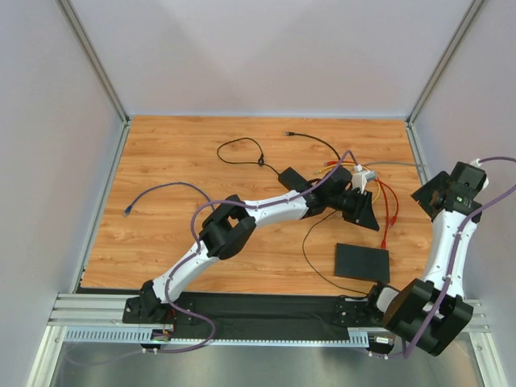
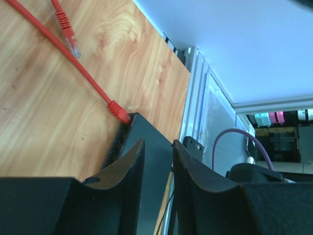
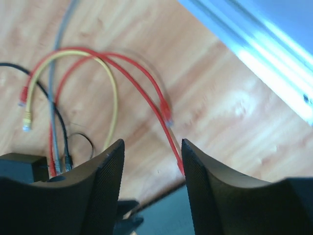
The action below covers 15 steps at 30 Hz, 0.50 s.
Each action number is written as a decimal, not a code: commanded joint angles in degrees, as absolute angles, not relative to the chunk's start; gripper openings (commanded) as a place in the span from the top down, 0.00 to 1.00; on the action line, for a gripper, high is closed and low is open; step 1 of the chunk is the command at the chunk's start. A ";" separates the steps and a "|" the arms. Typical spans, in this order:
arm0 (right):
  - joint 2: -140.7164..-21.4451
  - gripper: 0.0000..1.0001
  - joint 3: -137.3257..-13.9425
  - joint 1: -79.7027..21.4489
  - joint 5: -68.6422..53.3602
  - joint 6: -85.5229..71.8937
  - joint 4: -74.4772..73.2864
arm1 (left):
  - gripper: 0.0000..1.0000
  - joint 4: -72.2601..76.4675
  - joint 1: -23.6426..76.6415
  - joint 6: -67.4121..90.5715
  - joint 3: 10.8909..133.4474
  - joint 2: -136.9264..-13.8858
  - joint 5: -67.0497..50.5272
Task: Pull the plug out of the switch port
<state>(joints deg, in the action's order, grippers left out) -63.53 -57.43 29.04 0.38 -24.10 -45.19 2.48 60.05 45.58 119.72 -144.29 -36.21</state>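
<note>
Switch (image 1: 361, 262) lies flat on the wood table (image 1: 177, 153), toward the right front, close to the right arm's base. Red plug (image 1: 384, 242) sits in a port at the switch's far right corner, and its red cable (image 1: 389, 211) runs off toward the far side. Left gripper (image 1: 368, 216) hangs just on the far side of the switch, pointed toward it; the top view shows a strip of table between them, no contact. Left wrist view: left gripper (image 2: 159, 143) has its jaws narrow, 1 slim gap, nothing pinched. The switch (image 2: 155, 128) shows through and beyond that gap. The plug (image 2: 119, 111) sits at the box's corner, off to 1 side of the fingertips and outside the gap. A loose red connector (image 2: 65, 24) lies on the wood further off, apart from the switch. Right gripper (image 1: 422, 197) is off to the right of the switch, on its far side, well apart from it. Right wrist view: right gripper (image 3: 152, 143) has its jaws fairly wide, holding nothing. Between them are bare wood and the red cable (image 3: 146, 95) running to the switch (image 3: 161, 210) at the bottom edge. A yellow cable (image 3: 110, 83) and a grey cable (image 3: 58, 49) lie beside it.
</note>
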 commanded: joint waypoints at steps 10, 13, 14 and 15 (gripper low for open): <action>-75.67 0.43 -60.03 34.98 -25.15 24.34 -42.89 | 0.65 7.12 60.47 42.54 110.39 -135.80 -39.38; -76.11 0.42 -57.84 37.78 -29.25 30.13 -44.47 | 0.65 7.29 60.29 42.19 109.16 -134.91 -39.46; -76.29 0.42 -56.61 38.23 -30.66 32.23 -45.26 | 0.65 7.38 60.38 42.19 109.07 -135.00 -39.81; -76.99 0.43 -54.86 38.15 -31.28 36.52 -45.52 | 0.65 7.73 60.29 42.54 108.90 -135.09 -39.99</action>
<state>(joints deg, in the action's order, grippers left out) -76.25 -57.49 36.91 -25.39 21.93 -42.15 4.08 60.23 44.34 108.77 -140.59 -38.59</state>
